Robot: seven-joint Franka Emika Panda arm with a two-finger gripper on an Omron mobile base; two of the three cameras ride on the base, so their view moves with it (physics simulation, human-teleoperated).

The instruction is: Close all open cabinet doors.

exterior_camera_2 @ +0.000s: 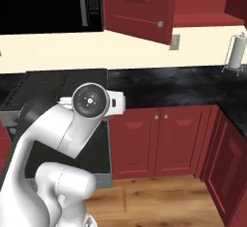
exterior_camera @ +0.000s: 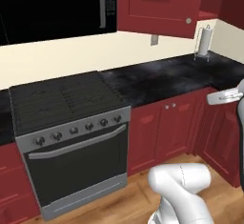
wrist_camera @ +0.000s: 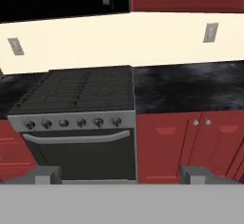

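The stove (exterior_camera: 66,99) stands under the microwave (exterior_camera: 57,8). At its 3 o'clock runs the counter (exterior_camera: 162,77), base cabinets (exterior_camera: 162,132) beneath. Above the counter a cabinet door (exterior_camera_2: 137,8) hangs swung out. A paper-towel holder (exterior_camera: 204,42) stands at the counter's far-right corner.

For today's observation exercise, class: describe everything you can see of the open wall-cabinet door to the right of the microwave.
The open cabinet door is tall, dark red and glossy, like painted wood, with a raised rectangular panel. One small round silver knob sits near its lower right corner. It stands swung out from the cabinet front, above the black countertop, right beside the microwave. Behind it a red shelf edge shows. Its top is cut off by the picture. Nothing touches it.
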